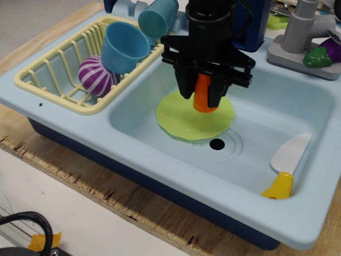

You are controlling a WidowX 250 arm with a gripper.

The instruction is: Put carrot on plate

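Note:
My black gripper (203, 96) is shut on the orange carrot (203, 98) and holds it upright, blunt end down, in the air over the light green plate (178, 120). The plate lies flat on the floor of the pale blue sink (256, 154), just left of the drain hole (217, 144). The carrot's upper part is hidden between the fingers. I cannot tell how far the blunt end is above the plate.
A yellow-handled white toy knife (286, 163) lies at the sink's right side. A yellow dish rack (64, 80) on the left holds a blue cup (123, 48) and a purple striped ball (96, 76). A second blue cup (158, 17) and a grey faucet (301, 32) stand behind.

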